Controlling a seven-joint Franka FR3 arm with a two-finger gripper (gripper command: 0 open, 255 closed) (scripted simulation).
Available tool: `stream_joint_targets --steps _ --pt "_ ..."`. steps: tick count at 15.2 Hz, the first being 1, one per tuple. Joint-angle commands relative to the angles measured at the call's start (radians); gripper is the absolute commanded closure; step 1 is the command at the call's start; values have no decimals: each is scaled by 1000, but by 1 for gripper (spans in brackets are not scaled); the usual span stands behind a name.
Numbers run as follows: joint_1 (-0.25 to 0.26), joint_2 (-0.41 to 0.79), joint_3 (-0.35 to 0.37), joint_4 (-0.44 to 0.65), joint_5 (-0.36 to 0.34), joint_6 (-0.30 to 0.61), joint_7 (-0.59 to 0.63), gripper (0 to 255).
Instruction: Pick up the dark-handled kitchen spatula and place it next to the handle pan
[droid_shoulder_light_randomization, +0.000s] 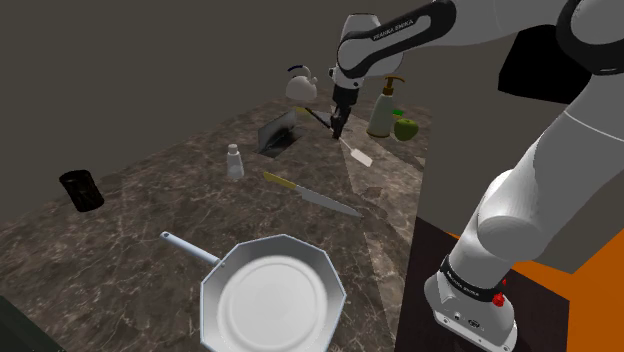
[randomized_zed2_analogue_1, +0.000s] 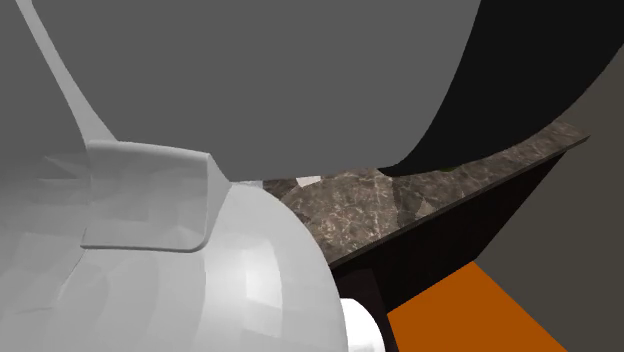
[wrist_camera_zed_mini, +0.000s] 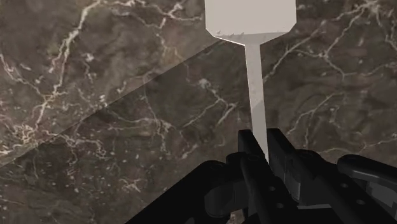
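Half the job is looking done: we are clamping the gripper (wrist_camera_zed_mini: 263, 142) on the spatula (wrist_camera_zed_mini: 250, 19) near the soap bottle (droid_shoulder_light_randomization: 382, 110), at the marble counter's (droid_shoulder_light_randomization: 150, 215) far end, well apart from the frying pan (droid_shoulder_light_randomization: 272, 295); carrying and placing are remaining.

Blade of spatula (wrist_camera_zed_mini: 256, 83) cut by picture edge; handle hidden inside claw (wrist_camera_zed_mini: 264, 141); pan (droid_shoulder_light_randomization: 272, 295) rim cropped.

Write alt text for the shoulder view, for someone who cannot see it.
A white robot arm's black gripper clasps a dark-handled spatula at the far end of a dark marbled counter. A faceted grey pan sits nearest the camera, a knife lying between pan and spatula. A kettle, soap bottle and green apple stand behind.
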Motion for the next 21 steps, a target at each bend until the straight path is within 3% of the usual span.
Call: stream_joint_targets --steps 1,12,21 --pt "22 -11 32 -8 0 -1 55 255" --pt "136 43 185 48 12 -1 315 255" --pt "136 90 185 -27 13 120 314 255"
